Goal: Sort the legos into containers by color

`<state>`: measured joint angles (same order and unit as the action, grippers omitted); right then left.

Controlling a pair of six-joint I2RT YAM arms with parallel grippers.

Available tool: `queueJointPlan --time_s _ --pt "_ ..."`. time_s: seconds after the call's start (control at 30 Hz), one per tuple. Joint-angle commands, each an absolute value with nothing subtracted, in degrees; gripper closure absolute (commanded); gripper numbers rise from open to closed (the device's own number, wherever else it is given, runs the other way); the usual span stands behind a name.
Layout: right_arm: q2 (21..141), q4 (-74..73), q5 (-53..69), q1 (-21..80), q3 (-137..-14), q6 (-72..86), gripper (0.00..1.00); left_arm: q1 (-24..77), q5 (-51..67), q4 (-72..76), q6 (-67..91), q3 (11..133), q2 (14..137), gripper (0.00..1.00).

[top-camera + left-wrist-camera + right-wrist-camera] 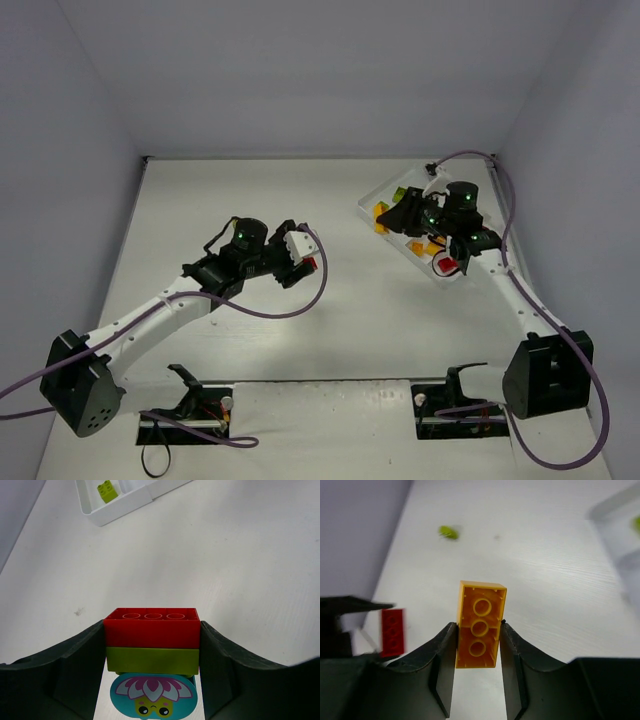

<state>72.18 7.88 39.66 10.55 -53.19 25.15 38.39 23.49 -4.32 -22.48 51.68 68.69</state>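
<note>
My left gripper (152,630) is shut on a stack of legos: a red brick (151,627) on a lime green brick (152,660), with a teal flower-print piece (152,697) under them. In the top view this gripper (303,258) hangs over the middle of the table. My right gripper (477,630) is shut on an orange-yellow brick (480,630), its hollow underside facing the camera. In the top view the right gripper (392,216) is over the left end of the white divided tray (385,187), which holds orange, red and green bricks.
A lime green brick (106,491) lies in the tray's end compartment (120,507). A blurred green piece (448,531) lies on the table far off in the right wrist view. Purple cables loop from both arms. White walls enclose the table.
</note>
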Motion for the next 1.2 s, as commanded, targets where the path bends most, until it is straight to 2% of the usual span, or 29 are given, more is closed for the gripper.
queueJointPlan --time_s 0.0,0.1,0.33,0.67,0.9,1.07,1.17 --pt "72.1 2.9 22.8 6.3 -55.4 20.0 1.00 38.1 23.6 -1.5 -21.4 53.7 67.6 1.00" --pt "74.8 1.7 9.5 3.0 -56.0 19.6 1.00 38.1 22.4 -1.4 -20.8 53.9 67.4 1.00" --pt "84.5 3.2 -2.4 -5.4 -61.5 21.8 1.00 38.1 21.8 -1.0 -20.0 54.0 67.5 1.00" --pt "101.8 3.0 -3.2 -12.1 -75.5 21.5 1.00 38.1 22.4 -1.0 -20.1 54.1 67.1 1.00" --pt "109.8 2.8 -5.8 -13.3 -79.6 19.5 0.99 38.1 23.2 -1.0 -19.8 54.3 67.2 1.00" --pt "111.9 3.1 -3.6 -13.5 -80.2 18.2 0.92 38.1 23.8 -1.0 -19.7 54.4 67.1 1.00" --pt "111.2 3.5 -1.6 -13.2 -79.4 18.0 0.75 38.1 24.2 -1.0 -19.6 54.5 67.1 1.00"
